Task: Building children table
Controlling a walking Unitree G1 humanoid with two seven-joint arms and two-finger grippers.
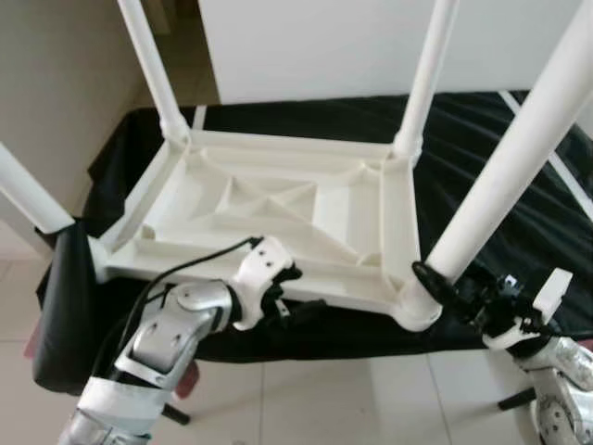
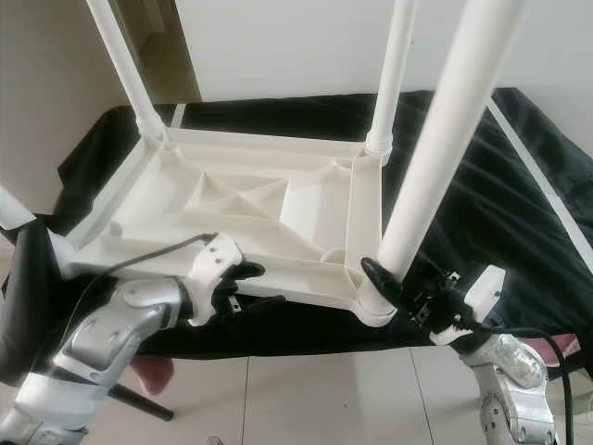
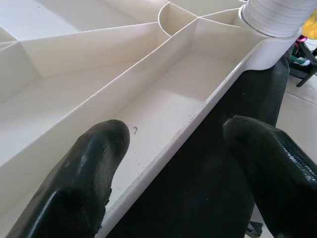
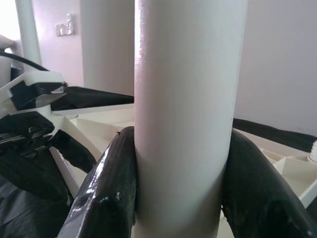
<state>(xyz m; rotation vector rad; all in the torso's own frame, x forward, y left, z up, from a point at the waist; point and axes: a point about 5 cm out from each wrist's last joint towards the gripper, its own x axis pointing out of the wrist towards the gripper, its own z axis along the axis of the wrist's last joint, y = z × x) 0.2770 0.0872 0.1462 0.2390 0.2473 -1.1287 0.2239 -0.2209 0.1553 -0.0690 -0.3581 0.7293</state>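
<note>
With the table inverted on the black-draped tabletop, our right gripper clamps its fingers round the near leg to seat it, while our left gripper, fingers released, straddles the near rim to steady it.

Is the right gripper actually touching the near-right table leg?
Touching. In the right wrist view both black fingers press against the white leg with no gap; the right gripper clamps it just above its socket.
</note>
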